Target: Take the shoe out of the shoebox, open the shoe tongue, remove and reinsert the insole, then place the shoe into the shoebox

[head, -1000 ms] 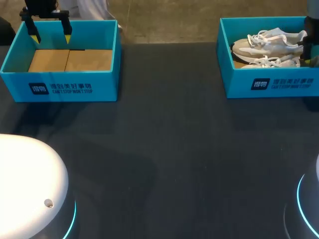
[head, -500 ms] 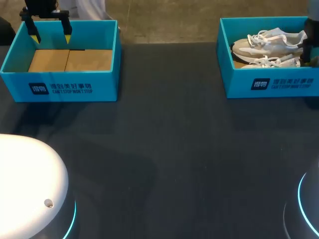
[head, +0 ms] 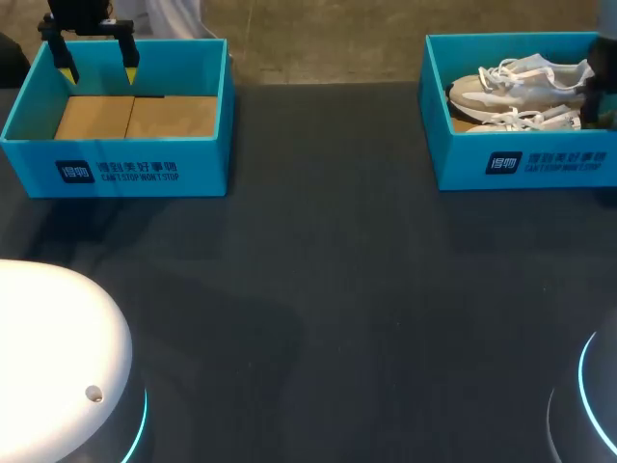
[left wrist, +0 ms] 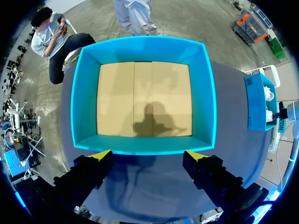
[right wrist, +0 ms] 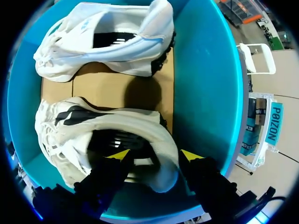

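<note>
While poised with the right gripper [right wrist: 155, 154] spread apart, straddles the heel of the nearer white sneaker [right wrist: 60, 126] inside the teal shoebox [right wrist: 201, 84], toe stretching sideways past one finger. Leaves the left gripper [left wrist: 148, 154], likewise apart, well away.

Left end effector [left wrist: 147, 156]: 2 black, blocky fingers w/ bright yellow pointed tips. Right end effector [right wrist: 155, 156] is the same. Left arm base [head: 58, 357], at near left tabletop corner, is white and rounded w/ a cyan light ring and a small round mark. Right arm base [head: 596, 415] is dark, also w/ a cyan ring.
</note>
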{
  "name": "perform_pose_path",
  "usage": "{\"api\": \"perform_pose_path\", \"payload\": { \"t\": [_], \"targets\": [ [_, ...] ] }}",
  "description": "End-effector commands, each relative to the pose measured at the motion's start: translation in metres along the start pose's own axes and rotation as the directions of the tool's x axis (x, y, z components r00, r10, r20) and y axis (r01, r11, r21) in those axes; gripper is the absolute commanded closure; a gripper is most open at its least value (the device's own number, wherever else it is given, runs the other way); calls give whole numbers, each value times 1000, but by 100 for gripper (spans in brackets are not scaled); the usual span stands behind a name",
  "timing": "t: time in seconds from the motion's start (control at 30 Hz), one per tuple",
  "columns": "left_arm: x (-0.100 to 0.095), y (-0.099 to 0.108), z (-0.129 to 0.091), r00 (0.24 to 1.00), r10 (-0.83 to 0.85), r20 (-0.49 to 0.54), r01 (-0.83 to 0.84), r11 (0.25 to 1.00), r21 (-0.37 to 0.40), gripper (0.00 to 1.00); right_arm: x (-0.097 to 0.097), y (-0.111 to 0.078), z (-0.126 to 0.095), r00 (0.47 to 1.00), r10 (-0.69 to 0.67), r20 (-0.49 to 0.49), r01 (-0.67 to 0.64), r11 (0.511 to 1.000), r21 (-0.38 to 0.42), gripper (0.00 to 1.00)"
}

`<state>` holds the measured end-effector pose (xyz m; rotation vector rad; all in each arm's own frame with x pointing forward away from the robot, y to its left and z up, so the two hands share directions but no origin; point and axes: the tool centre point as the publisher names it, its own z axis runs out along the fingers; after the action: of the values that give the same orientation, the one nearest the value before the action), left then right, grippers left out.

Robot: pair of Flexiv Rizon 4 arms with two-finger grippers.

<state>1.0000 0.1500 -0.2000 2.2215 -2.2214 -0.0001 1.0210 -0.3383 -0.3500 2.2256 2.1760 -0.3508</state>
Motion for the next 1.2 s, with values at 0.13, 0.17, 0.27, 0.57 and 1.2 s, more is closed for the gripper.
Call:
{"api": "perform_pose_path", "payload": {
  "t": [0.13,0.17,0.27,0.57,1.2],
  "targets": [
    [0,0,0,1000,0,0,0,1000,0,0,-4,2,7,1000,-5,-24,6,1000,23,35],
    [0,0,0,1000,0,0,0,1000,0,0,-4,1,8,1000,-4,-27,5,1000,26,35],
    [0,0,0,1000,0,0,0,1000,0,0,-4,0,12,1000,-8,-30,9,999,35,35],
    [0,0,0,1000,0,0,0,1000,0,0,-3,-3,18,998,-12,-55,14,999,42,36],
    [0,0,0,1000,0,0,0,1000,0,0,6,-5,26,995,-12,-102,15,999,33,100]
  ]
}}
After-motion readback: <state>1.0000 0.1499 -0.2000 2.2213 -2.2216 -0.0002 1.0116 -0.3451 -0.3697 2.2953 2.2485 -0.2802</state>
